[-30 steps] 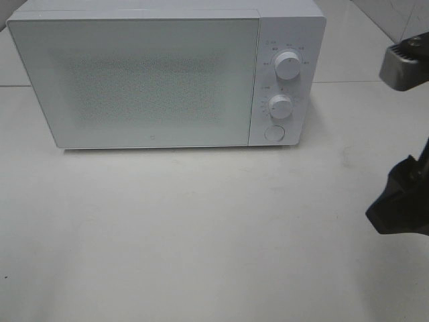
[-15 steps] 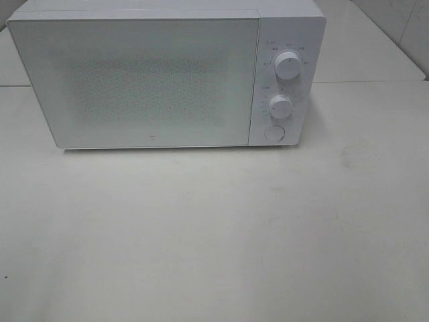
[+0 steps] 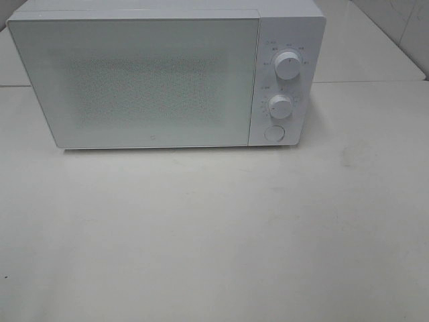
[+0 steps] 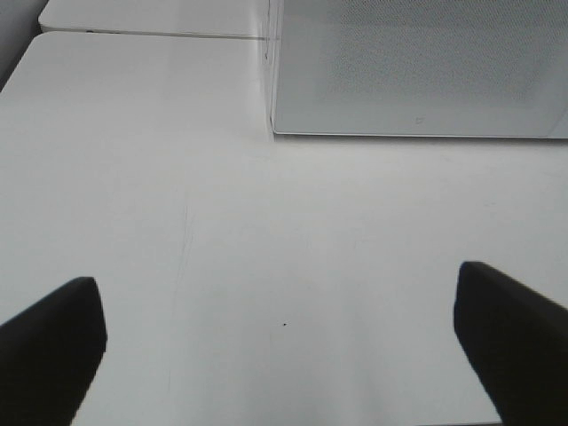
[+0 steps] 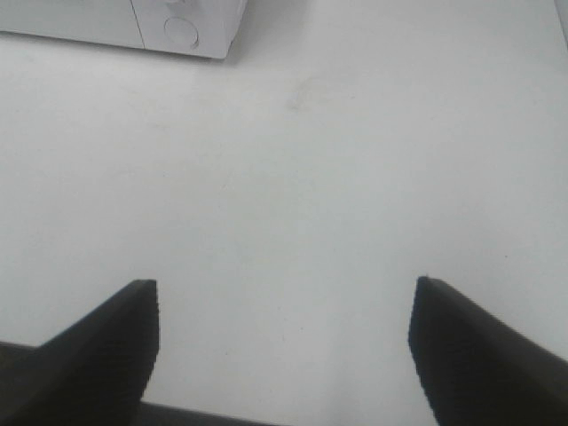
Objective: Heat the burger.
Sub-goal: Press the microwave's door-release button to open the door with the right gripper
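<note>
- Left gripper point(image 4: 275, 288) hangs over the bare table point(image 4: 222, 222), jaws spread wide, holding nothing.
- Centre: the white microwave point(image 3: 134, 80) stands with its door shut. The burger shows in no view; whether it sits behind the frosted door cannot be told.
- Right: the upper knob point(image 3: 287, 65), lower knob point(image 3: 280, 105) and round button point(image 3: 273, 133), probably the next target.
- Right gripper point(image 5: 282, 286), likewise released and empty, seems best placed to reach them.

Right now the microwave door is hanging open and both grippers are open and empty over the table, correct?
Not quite: the microwave door is shut, not hanging open, as the exterior high view shows. The rest holds: the left gripper and the right gripper are open and empty over the table.
</note>
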Controlling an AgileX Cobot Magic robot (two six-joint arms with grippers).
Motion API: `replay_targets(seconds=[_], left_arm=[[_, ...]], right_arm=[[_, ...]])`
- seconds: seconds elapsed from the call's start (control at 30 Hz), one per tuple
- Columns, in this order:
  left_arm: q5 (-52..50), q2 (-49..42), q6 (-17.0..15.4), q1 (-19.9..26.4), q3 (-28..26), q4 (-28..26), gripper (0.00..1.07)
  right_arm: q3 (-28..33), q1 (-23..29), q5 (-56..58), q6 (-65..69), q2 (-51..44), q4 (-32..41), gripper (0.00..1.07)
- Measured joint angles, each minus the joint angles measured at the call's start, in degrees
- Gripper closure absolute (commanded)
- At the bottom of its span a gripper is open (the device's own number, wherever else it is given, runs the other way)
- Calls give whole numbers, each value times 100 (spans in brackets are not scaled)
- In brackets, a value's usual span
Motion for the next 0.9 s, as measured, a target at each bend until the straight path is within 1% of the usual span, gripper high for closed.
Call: replay_targets(seconds=[0.03, 0.2, 0.23, 0.3, 0.33, 0.5, 0.9], left_arm=[[0, 0, 0, 0, 0, 0, 7], [0, 0, 0, 0, 0, 0, 7], [0, 0, 0, 0, 0, 0, 7], [0, 0, 0, 0, 0, 0, 7], [0, 0, 0, 0, 0, 0, 7], [0, 0, 0, 0, 0, 0, 7], [0, 0, 0, 0, 0, 0, 7]], right_arm=[[103, -86, -74, -6, -235, 0, 31], [275, -241, -40, -6, -647, 6, 31], [309, -338, -23, -57, -831, 57, 31], [309, -401, -17, -115, -900, 109, 31], [309, -521, -23, -178, -963, 252, 31], [309, -665, -23, -350, -968, 602, 31], [309, -670, -23, -413, -968, 625, 31]])
